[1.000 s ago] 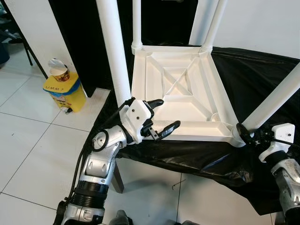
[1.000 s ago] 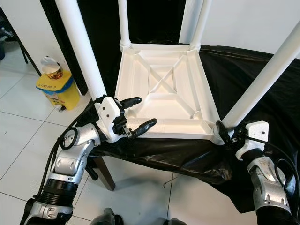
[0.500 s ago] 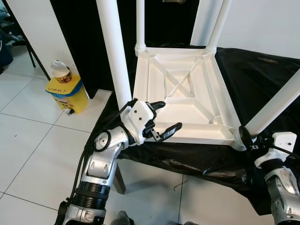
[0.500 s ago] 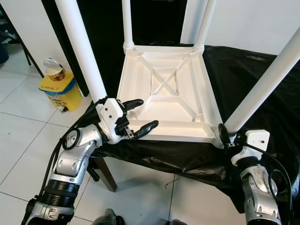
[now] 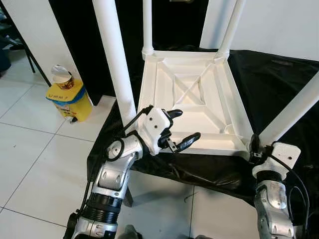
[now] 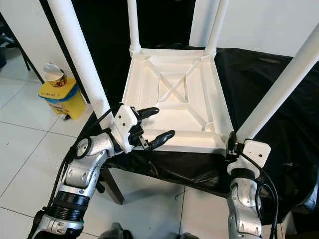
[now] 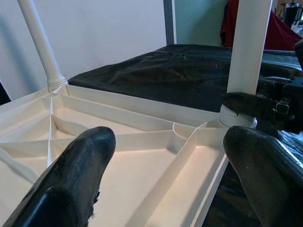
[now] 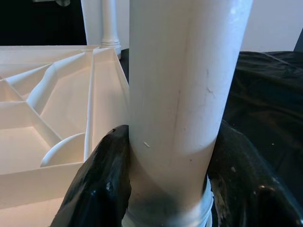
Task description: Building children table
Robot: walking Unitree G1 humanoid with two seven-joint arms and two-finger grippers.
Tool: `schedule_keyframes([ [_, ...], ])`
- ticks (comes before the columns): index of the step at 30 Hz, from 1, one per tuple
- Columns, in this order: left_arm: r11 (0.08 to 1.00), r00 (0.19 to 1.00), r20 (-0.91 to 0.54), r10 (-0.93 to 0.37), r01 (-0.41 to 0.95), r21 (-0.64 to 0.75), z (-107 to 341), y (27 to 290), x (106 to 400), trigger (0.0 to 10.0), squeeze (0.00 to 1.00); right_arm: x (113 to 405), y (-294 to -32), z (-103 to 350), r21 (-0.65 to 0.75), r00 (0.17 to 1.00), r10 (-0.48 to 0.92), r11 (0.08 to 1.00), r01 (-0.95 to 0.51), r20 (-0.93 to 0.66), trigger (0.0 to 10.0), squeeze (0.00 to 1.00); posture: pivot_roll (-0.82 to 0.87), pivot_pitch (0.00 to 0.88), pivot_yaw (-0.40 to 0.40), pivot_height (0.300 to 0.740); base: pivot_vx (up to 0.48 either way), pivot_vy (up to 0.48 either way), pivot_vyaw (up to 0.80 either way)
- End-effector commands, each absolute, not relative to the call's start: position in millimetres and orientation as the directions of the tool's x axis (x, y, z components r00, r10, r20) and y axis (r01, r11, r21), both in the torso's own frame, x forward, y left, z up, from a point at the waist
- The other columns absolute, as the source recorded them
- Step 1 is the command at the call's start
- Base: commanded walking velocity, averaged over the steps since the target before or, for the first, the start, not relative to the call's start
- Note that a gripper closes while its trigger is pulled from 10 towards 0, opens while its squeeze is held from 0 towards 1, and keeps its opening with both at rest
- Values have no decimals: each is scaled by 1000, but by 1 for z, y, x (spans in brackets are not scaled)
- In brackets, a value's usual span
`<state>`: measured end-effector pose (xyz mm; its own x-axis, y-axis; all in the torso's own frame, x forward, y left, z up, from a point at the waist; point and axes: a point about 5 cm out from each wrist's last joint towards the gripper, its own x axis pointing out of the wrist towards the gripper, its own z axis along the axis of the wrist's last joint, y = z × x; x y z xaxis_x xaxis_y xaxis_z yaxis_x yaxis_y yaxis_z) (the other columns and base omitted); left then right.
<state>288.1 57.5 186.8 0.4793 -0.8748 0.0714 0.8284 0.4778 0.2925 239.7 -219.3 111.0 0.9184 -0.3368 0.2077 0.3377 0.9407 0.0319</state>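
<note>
A yellow bin (image 5: 70, 98) holds a paper cup (image 5: 62, 77). The white children table (image 6: 172, 99) lies upside down, legs up. The right gripper (image 8: 165, 189) fingers pinch the near right leg (image 8: 182, 85); the left gripper (image 5: 182, 128) fingers are spread over the near edge.

Bright even indoor light, sharp head views, wrist foregrounds blurred

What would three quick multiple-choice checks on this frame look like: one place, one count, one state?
1. Where does the yellow bin stand?
A. on the floor to the robot's left
B. on the black cloth
C. inside the white tabletop

2. How many white legs stand up from the upturned white tabletop?
A. two
B. three
C. four

3. What is the right gripper doing?
A. hanging open over the floor
B. closed around the base of the near right leg
C. gripping the cloth

Key: 1 A, it sits on tiles beside the table. 2 C, one rises at each corner. 3 B, the fingers flank the leg.
</note>
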Motion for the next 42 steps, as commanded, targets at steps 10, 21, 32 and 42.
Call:
schedule_keyframes([
  [10,576,571,107,-814,769,277,190,51,290,10000,0,233,-221,131,52,938,-184,983,177,293,10000,1000,-59,57,-1,740,0,0,0],
  [21,571,565,109,-818,772,279,190,47,290,10000,0,247,-247,137,-94,967,180,982,-165,182,10000,0,-58,44,-14,740,0,0,0],
  [32,571,563,118,-818,772,278,191,44,289,10000,0,256,-241,131,-151,877,481,867,-475,3,10000,0,-53,47,-15,740,0,0,0],
  [42,575,565,124,-816,771,272,192,44,288,10000,0,263,-248,123,-169,880,474,865,-473,-40,4706,0,-58,51,-12,740,0,0,0],
])
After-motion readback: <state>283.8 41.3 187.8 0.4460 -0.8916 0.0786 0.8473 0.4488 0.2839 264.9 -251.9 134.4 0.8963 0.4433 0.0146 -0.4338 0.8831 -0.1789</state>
